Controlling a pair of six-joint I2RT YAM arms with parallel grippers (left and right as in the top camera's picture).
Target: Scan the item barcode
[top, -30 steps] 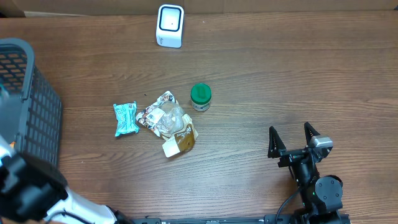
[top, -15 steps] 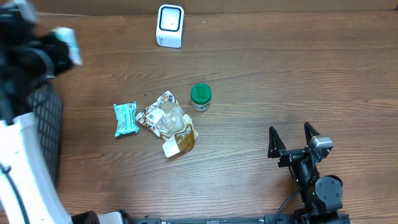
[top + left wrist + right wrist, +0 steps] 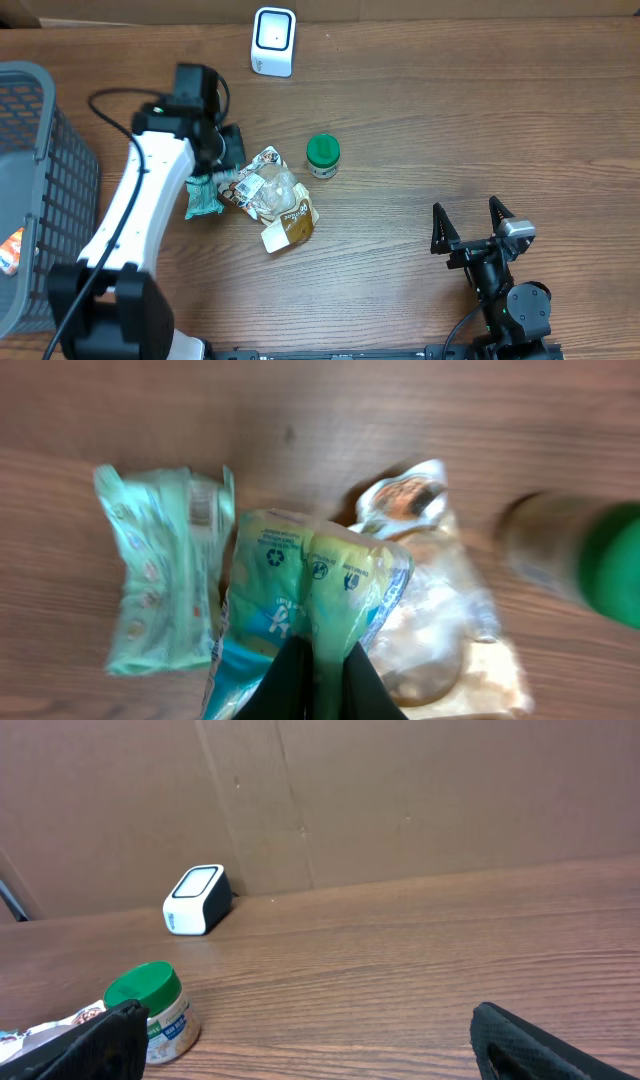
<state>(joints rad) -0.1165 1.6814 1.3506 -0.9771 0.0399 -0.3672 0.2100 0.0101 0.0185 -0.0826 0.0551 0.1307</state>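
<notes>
Toward the table's left side, your left gripper (image 3: 320, 655) is pinching a green-and-yellow pouch (image 3: 315, 575) over 2 items, a teal packet (image 3: 160, 570) and a clear bag (image 3: 440, 610). Near the front edge, your right gripper (image 3: 466, 210) is gaping wide and gripping nothing. At the far edge, the scanner (image 3: 273, 40) is standing.

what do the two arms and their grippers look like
The left arm has white links with black joints and a black cable looping by its wrist; the left gripper has dark, narrow fingers. The right arm is all black, with a grey block; the right gripper has two pointed black fingers.
</notes>
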